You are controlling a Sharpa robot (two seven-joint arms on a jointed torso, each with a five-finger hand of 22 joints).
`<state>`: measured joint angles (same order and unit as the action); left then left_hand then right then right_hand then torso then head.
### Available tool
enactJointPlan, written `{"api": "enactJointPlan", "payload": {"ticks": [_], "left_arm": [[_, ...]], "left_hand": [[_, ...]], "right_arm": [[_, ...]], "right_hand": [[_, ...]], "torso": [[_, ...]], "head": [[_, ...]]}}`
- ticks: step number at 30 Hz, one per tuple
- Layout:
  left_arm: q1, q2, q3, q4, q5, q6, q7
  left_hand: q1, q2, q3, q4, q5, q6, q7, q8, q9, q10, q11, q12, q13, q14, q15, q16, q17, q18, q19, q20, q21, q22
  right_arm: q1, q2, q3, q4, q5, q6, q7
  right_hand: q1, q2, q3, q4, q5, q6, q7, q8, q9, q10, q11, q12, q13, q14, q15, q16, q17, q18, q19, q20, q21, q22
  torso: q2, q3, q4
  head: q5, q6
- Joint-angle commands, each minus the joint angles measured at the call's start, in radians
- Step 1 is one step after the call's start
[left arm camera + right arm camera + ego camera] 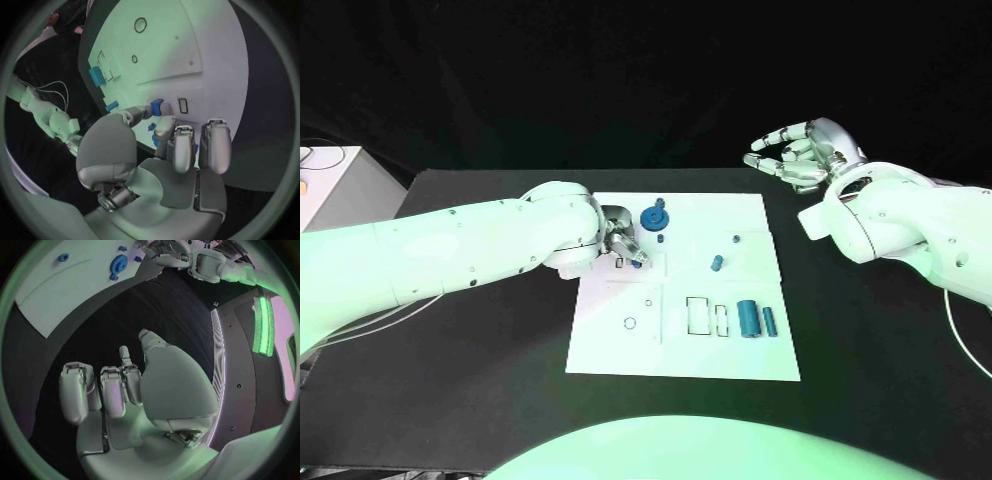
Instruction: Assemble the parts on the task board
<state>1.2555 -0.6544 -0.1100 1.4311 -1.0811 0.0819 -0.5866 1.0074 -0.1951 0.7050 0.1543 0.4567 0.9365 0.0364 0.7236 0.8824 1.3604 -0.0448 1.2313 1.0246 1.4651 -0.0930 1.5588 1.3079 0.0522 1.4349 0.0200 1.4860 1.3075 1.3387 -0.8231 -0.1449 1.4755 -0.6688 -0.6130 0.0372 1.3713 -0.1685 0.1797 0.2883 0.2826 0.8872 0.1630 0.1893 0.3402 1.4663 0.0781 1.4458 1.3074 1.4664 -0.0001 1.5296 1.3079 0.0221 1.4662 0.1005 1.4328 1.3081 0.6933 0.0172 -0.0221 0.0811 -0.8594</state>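
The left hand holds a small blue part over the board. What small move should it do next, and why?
Probably lower the left hand a little and set its small blue part toward the small rectangular slot beside it on the task board. The part is pinched at the fingertips, just next to that slot. The right hand hovers off the board, holding nothing.

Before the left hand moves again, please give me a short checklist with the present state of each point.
1. Left hand holds a blue part at its fingertips: ok.
2. Left hand is over the board: ok.
3. Part is lined up with its slot: cannot tell, the fingers hide it.
4. Right hand is off the board, over the table: ok.
5. Right hand is empty: ok.
6. Gear and cylinders lie apart from the left hand: ok.
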Motion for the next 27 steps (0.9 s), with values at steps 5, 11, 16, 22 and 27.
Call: {"api": "enactJointPlan", "payload": {"ticks": [5, 11, 16, 22, 27], "left_arm": [[-0.004, 0.012, -0.001, -0.004, 0.012, 0.018, 0.009], [-0.004, 0.014, -0.001, -0.010, 0.013, 0.020, 0.008], [-0.005, 0.015, -0.001, -0.017, 0.012, 0.021, 0.006], [-0.005, 0.013, -0.001, -0.020, 0.010, 0.030, 0.004], [-0.005, 0.009, -0.001, -0.018, 0.008, 0.035, 0.003]], "left_hand": [[-0.007, 0.011, 0.107, -0.122, -0.007, 0.014, -0.018, -0.005, -0.002, -0.002, -0.005, -0.005, -0.001, 0.101, -0.007, 0.003, 0.247, -0.006, 0.003, -0.005, 0.003, 0.063], [-0.012, 0.009, 0.093, -0.113, -0.007, 0.014, -0.019, -0.007, -0.003, -0.003, -0.005, -0.006, -0.002, 0.101, -0.008, 0.002, 0.246, -0.005, 0.002, -0.005, 0.002, 0.062], [-0.027, 0.009, 0.038, -0.082, -0.008, 0.018, -0.022, -0.009, -0.005, -0.006, -0.007, -0.008, -0.002, 0.100, -0.009, 0.001, 0.245, -0.005, 0.002, -0.007, 0.001, 0.061], [-0.037, -0.001, -0.011, -0.061, -0.010, 0.021, -0.023, -0.012, -0.007, -0.008, -0.007, -0.008, -0.002, 0.100, -0.009, 0.001, 0.245, -0.005, 0.001, -0.007, -0.001, 0.059], [-0.046, -0.017, -0.097, -0.024, -0.011, 0.028, -0.024, -0.017, -0.011, -0.011, -0.008, -0.008, 0.001, 0.100, -0.010, 0.002, 0.245, -0.005, 0.002, -0.008, -0.002, 0.060]], "right_arm": [[0.000, 0.000, 0.000, 0.001, -0.009, 0.016, 0.006], [0.000, -0.001, 0.000, 0.001, -0.009, 0.016, 0.006], [0.000, -0.001, 0.000, 0.001, -0.009, 0.016, 0.007], [-0.001, -0.002, 0.000, 0.001, -0.008, 0.017, 0.007], [-0.001, -0.003, 0.000, 0.001, -0.007, 0.016, 0.008]], "right_hand": [[-0.012, 0.000, 0.007, 0.000, 0.005, -0.007, 0.001, 0.006, 0.000, -0.008, 0.001, -0.003, 0.157, 0.073, 0.003, -0.006, 0.141, 0.013, 0.043, 0.005, -0.006, 0.170], [-0.014, 0.001, 0.007, 0.001, 0.005, -0.007, 0.001, 0.006, 0.000, -0.009, 0.001, -0.003, 0.157, 0.073, 0.003, -0.006, 0.141, 0.013, 0.042, 0.004, -0.006, 0.169], [-0.015, 0.001, 0.007, 0.001, 0.005, -0.008, 0.001, 0.006, 0.000, -0.009, 0.001, -0.004, 0.156, 0.073, 0.003, -0.006, 0.140, 0.014, 0.042, 0.004, -0.008, 0.168], [-0.018, 0.001, 0.007, 0.001, 0.005, -0.008, 0.001, 0.006, 0.000, -0.009, 0.001, -0.004, 0.156, 0.073, 0.003, -0.006, 0.140, 0.014, 0.042, 0.004, -0.008, 0.168], [-0.025, 0.000, 0.007, 0.002, 0.005, -0.010, 0.001, 0.006, 0.000, -0.010, 0.001, -0.005, 0.155, 0.073, 0.003, -0.007, 0.139, 0.014, 0.042, 0.004, -0.009, 0.168]], "torso": [[0.000, -0.0008, -0.0001], [0.000, -0.0001, -0.0005], [-0.001, -0.0005, 0.0004], [-0.001, -0.0010, -0.0001], [-0.001, -0.0011, -0.0003]], "head": [[-0.002, -0.002], [-0.002, -0.001], [-0.003, -0.003], [-0.003, -0.004], [-0.003, -0.003]]}}
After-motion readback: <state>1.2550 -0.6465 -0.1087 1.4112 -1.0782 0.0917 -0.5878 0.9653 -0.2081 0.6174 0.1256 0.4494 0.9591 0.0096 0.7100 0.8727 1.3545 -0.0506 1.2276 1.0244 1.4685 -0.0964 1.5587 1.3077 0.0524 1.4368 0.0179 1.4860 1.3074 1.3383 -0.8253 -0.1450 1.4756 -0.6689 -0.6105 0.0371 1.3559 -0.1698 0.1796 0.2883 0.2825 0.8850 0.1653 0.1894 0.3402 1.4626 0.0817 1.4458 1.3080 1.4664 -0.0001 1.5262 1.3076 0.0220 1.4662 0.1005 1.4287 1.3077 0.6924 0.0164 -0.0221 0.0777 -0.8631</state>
